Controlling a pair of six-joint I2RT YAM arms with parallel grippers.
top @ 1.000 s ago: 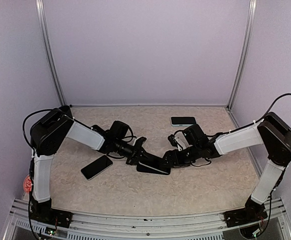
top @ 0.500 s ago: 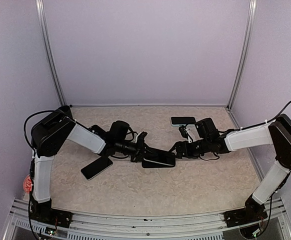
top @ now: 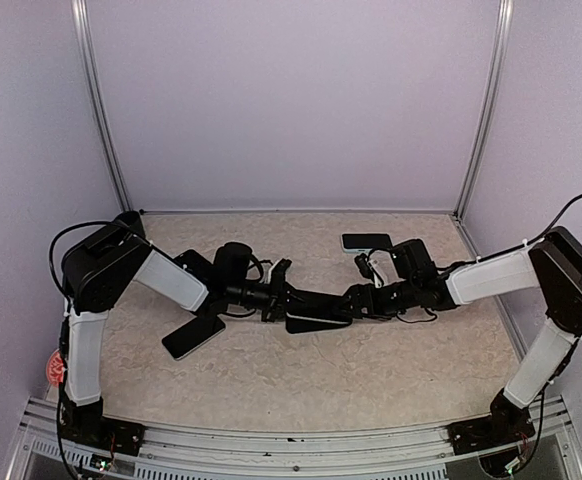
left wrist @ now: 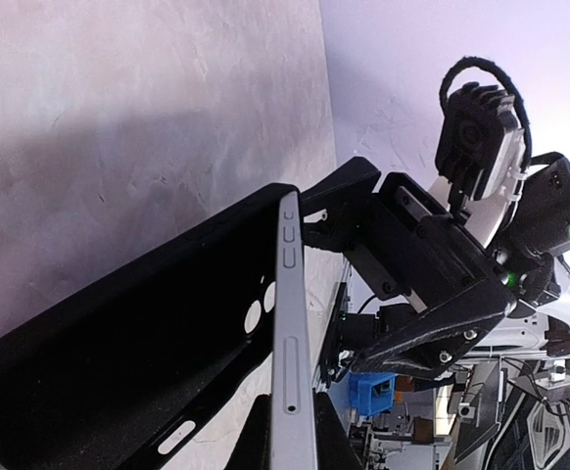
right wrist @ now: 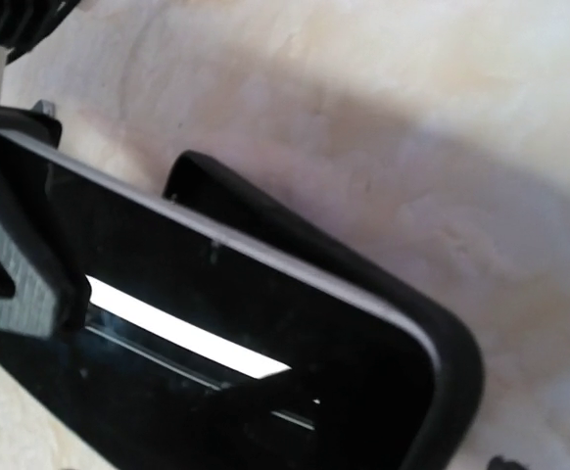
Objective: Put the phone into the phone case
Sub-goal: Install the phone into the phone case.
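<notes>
A phone (top: 316, 321) with a silver edge (left wrist: 295, 343) and a dark glass face (right wrist: 216, 343) is held off the table by my left gripper. My left gripper (top: 279, 300) is shut on the phone's near end; its fingers (left wrist: 254, 446) clamp the silver edge. A black phone case (left wrist: 138, 362) sits over the phone's far end and hangs away from it at an angle; its rim (right wrist: 363, 284) wraps that corner. My right gripper (top: 357, 299) is open at the case end and also shows in the left wrist view (left wrist: 336, 208). Its own fingers are almost out of the right wrist view.
A second black phone (top: 193, 335) lies on the table under the left arm. A phone in a teal case (top: 367, 241) lies at the back right. White walls and metal posts close the table on three sides.
The phone and case have shifted right and levelled out between the two grippers. The right gripper moved back and right, still open at the case end.
</notes>
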